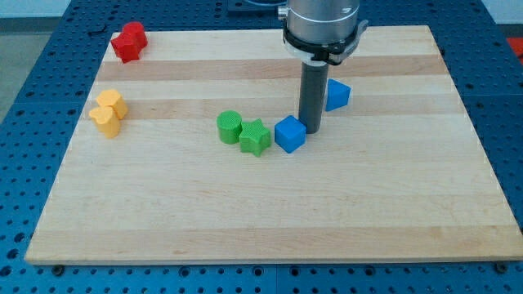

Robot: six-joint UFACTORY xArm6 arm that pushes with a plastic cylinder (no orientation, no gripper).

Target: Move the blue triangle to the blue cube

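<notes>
Triangle [337,95] just top-right of tip [311,130], cube [289,134] btm-left.

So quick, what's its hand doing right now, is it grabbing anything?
No hand: just a rod, holding nothing.
My tip sits right beside the blue cube, at its right; the blue triangle lies apart, upper right.

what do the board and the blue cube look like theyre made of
The board looks like pale wood, matt: parallel planks with grain streaks show. The blue cube, just left of my tip, looks like moulded plastic, judging by its even saturated colour and slight sheen, though painted wood is possible.
</notes>
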